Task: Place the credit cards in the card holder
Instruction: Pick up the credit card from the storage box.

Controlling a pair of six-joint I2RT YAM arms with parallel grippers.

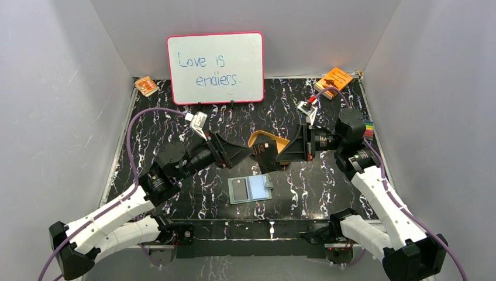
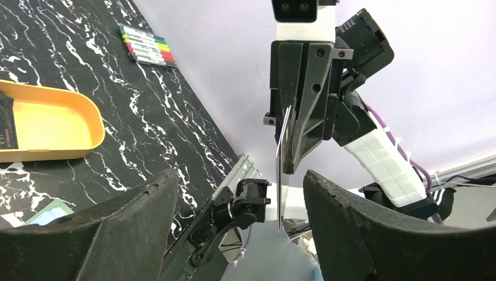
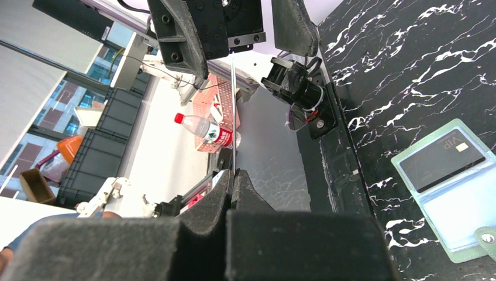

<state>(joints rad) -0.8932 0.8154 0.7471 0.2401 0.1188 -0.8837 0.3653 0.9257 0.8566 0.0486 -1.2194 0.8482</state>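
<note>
Open card holder (image 1: 251, 189) at near edge of worktop (image 1: 327, 187), black VIP card (image 1: 237, 188) in left half. Mid-worktop orange tray (image 2: 58, 126) holding dark card (image 2: 7, 123). Clamped in right fingers (image 3: 205, 222): third card (image 3: 234, 117), between spread-apart left fingers (image 2: 117, 234).

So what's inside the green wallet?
One black card is tucked into a clear pocket of the open wallet. The pocket beside it looks empty. Anything underneath the card is hidden.

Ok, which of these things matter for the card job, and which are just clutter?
Job: held card in the shut right gripper; open left gripper; card holder, one VIP card sleeved; dark card in the tray.
Lying about: whiteboard, markers, orange booklet, orange packet.
</note>
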